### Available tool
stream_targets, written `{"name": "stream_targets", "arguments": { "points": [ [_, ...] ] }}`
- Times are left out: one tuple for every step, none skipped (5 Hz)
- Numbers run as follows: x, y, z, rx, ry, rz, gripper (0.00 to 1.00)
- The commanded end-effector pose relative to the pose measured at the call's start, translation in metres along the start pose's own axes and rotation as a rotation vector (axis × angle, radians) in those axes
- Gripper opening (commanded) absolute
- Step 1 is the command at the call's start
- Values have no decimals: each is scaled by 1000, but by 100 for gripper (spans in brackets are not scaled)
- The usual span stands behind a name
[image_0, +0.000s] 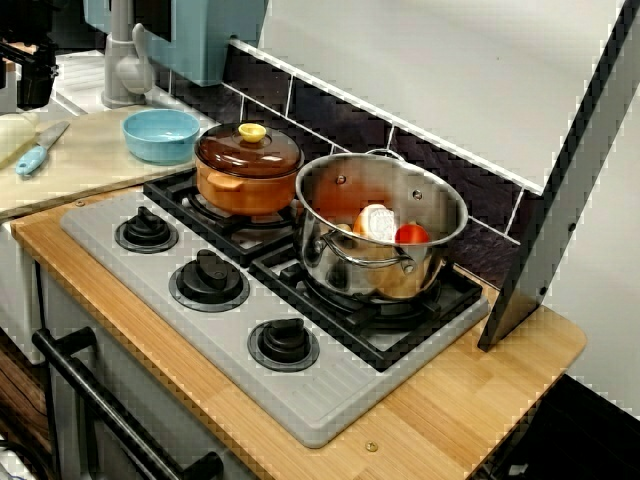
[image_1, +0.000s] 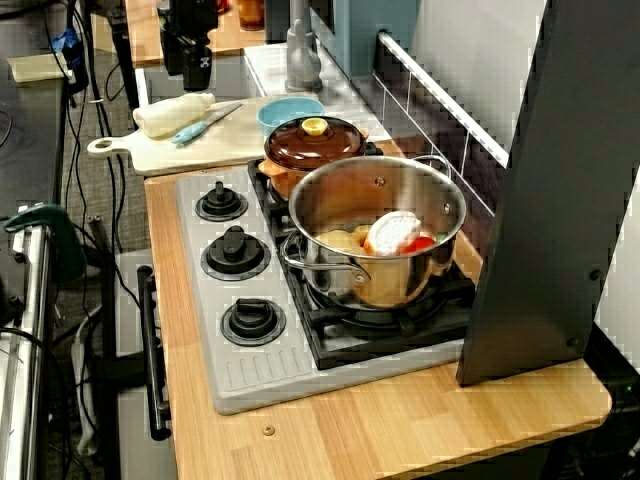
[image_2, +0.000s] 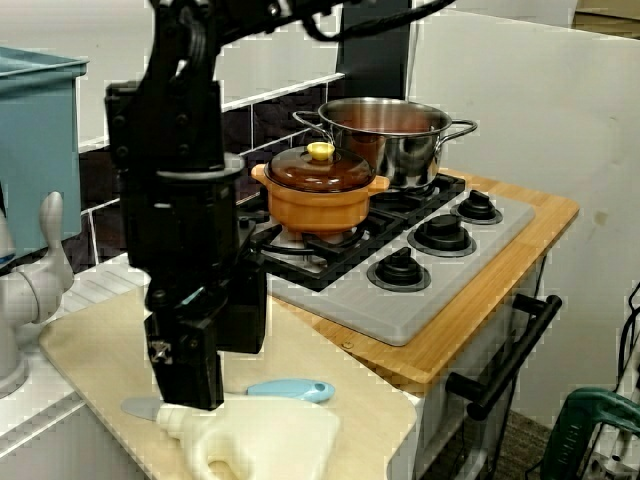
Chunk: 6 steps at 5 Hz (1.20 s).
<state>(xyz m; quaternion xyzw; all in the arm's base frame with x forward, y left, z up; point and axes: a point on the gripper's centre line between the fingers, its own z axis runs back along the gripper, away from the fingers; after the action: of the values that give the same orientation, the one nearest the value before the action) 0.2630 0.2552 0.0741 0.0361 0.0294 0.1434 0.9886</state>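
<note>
In the view from the sink end, my black gripper (image_2: 185, 392) hangs fingers-down just above a pale cutting board (image_2: 330, 375). Right below it lies a white lumpy roll (image_2: 250, 445). A blue-handled knife (image_2: 290, 390) lies beside the fingers. I cannot make out whether the fingers are open or shut, and nothing shows between them. In the side view the gripper (image_1: 190, 62) stands behind the roll (image_1: 172, 113) and knife (image_1: 195, 128). In the front view only the gripper's (image_0: 33, 80) edge shows at the far left, above the knife (image_0: 35, 155).
A steel pot (image_0: 340, 260) with round white, red and yellow items sits on the right burner. An orange lidded pot (image_0: 245, 180) sits behind it, and a blue bowl (image_0: 160, 135) on the board. A faucet (image_0: 120, 60), stove knobs (image_0: 208, 278) and a dark slanted panel (image_0: 560, 200) surround them.
</note>
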Motion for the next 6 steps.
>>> {"name": "stream_targets", "arguments": {
  "points": [
    [5,12,8,32,-55,24,100],
    [6,15,5,5,-71,80,100],
    [10,16,5,-19,-67,82,100],
    [13,17,7,-44,-68,80,100],
    [16,19,5,-62,-66,83,100],
    [20,19,4,-79,-70,77,100]
  ]
}}
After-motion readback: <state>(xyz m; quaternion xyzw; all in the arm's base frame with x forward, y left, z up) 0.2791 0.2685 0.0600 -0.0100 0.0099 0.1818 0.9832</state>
